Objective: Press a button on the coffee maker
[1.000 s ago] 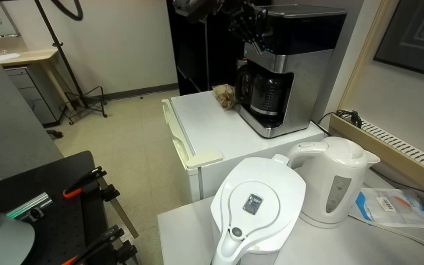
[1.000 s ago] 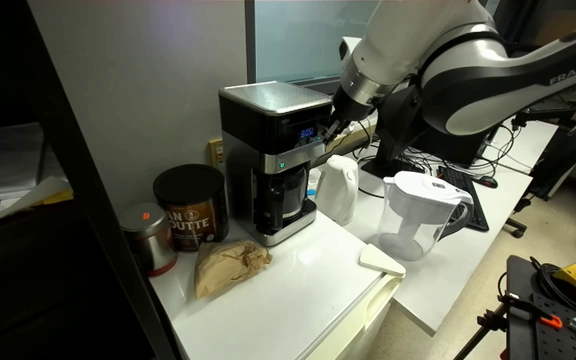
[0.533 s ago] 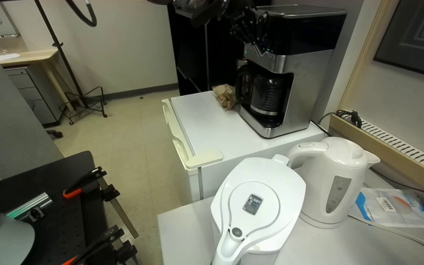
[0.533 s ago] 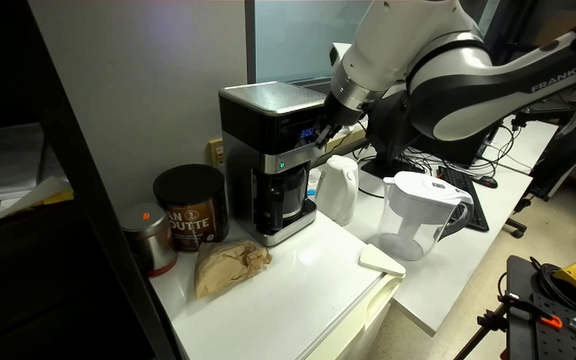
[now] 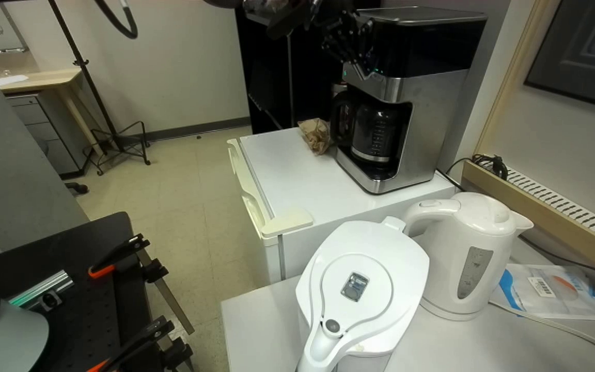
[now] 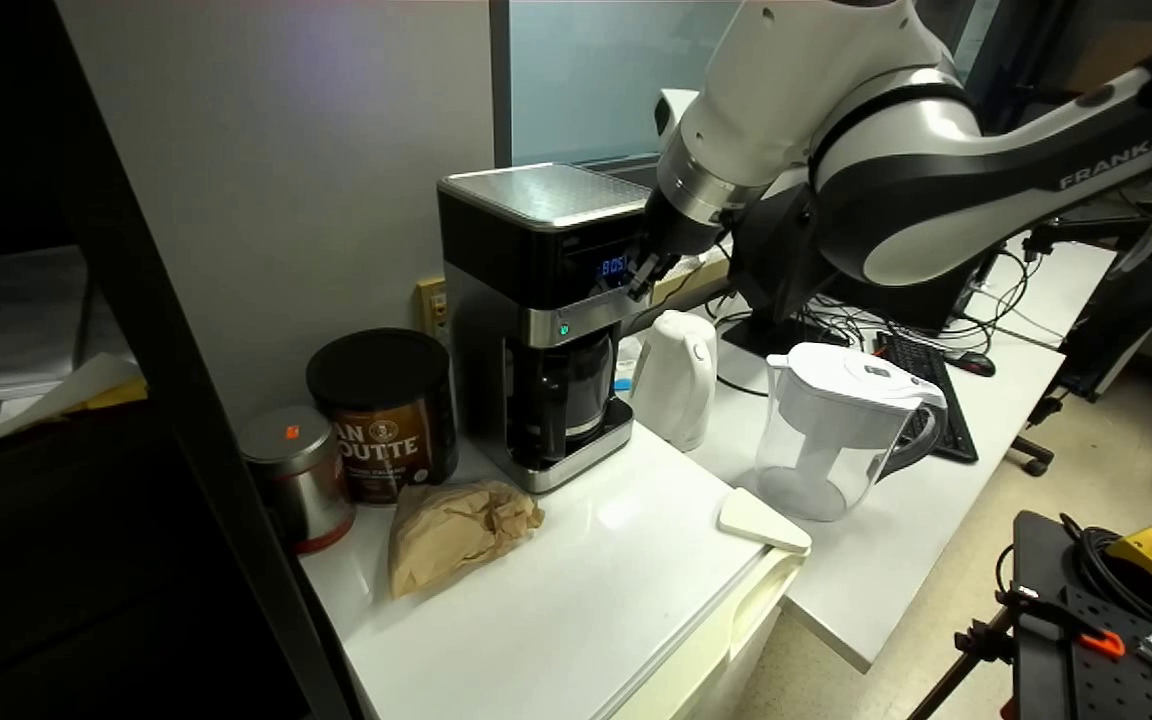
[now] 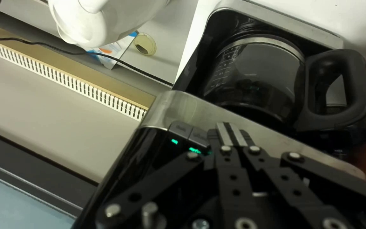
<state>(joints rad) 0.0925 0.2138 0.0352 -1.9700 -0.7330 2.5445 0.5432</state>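
Coffee maker stands upright on the white fridge, its carafe seated at the base; near it, the kettle and the pitcher stand on the table. It has power: in an exterior view the display is lit, and a green light glows lower on its front.

Of the task, the approach looks done. The pincer is drawn together, its fingertips side by side with nothing held between them, which should serve as a blunt poker. In the wrist view they lie at the row of buttons, just beside two with lit green marks, and seem to cover the spot next to them. In both exterior views the pincer slants down to the front of the coffee maker.

What is left is the press, or proof of it. Whether the fingertips touch a button or sit just short cannot be told, and none shows clearly pushed in. The lights do not settle whether a press has registered. Most likely a small push remains, then backing off.
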